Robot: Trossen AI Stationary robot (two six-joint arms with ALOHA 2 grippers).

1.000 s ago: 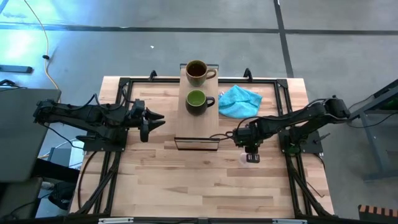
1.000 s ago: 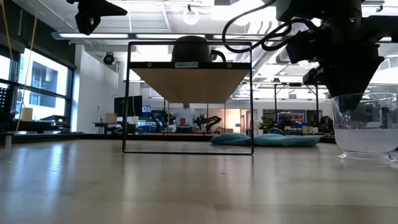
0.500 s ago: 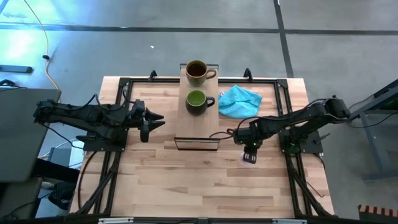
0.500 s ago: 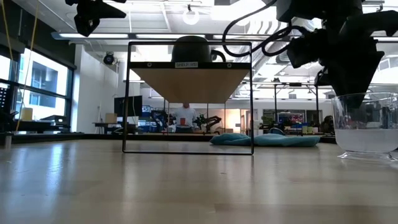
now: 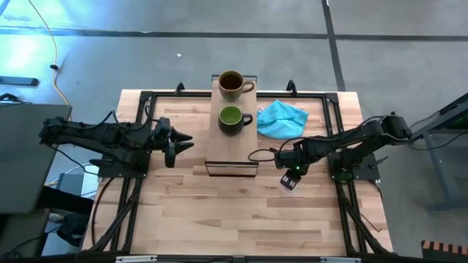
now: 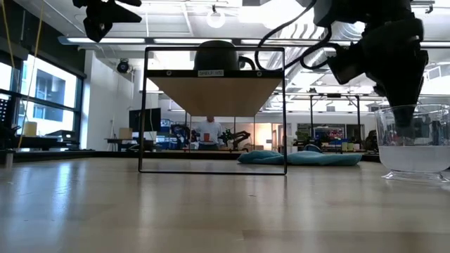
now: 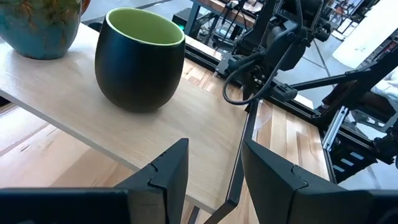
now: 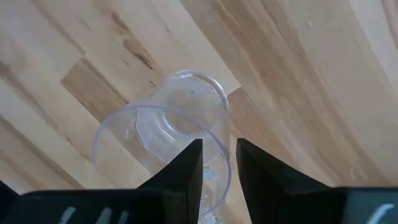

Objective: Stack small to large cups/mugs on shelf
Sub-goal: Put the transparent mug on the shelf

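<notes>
The clear glass cup (image 8: 163, 130) stands upright on the tabletop (image 5: 219, 219), well right of the shelf's near end and not yet on the shelf. It is the smallest vessel, so by my reading it is the one left to place. The right gripper (image 8: 217, 163) is directly above it, pointing down. In the right wrist view one finger reaches inside the rim and the other sits outside, with a narrow gap straddling the glass wall. This looks like a rim pinch being set up. Whether the fingers already press the glass I cannot tell.

On the shelf (image 5: 232, 146), the dark green mug (image 5: 232, 119) sits at the middle and the brown-tan mug (image 5: 232, 85) at the far end, in a line. The near end of the board is bare, probably the place meant for the glass, so sizes run small to large from near to far.

A turquoise cloth (image 5: 281, 118) lies on the table right of the shelf, beyond the cup.

The left gripper (image 7: 214, 168) hovers left of the shelf, its fingers slightly parted and holding nothing, facing the green mug, apparently waiting.
</notes>
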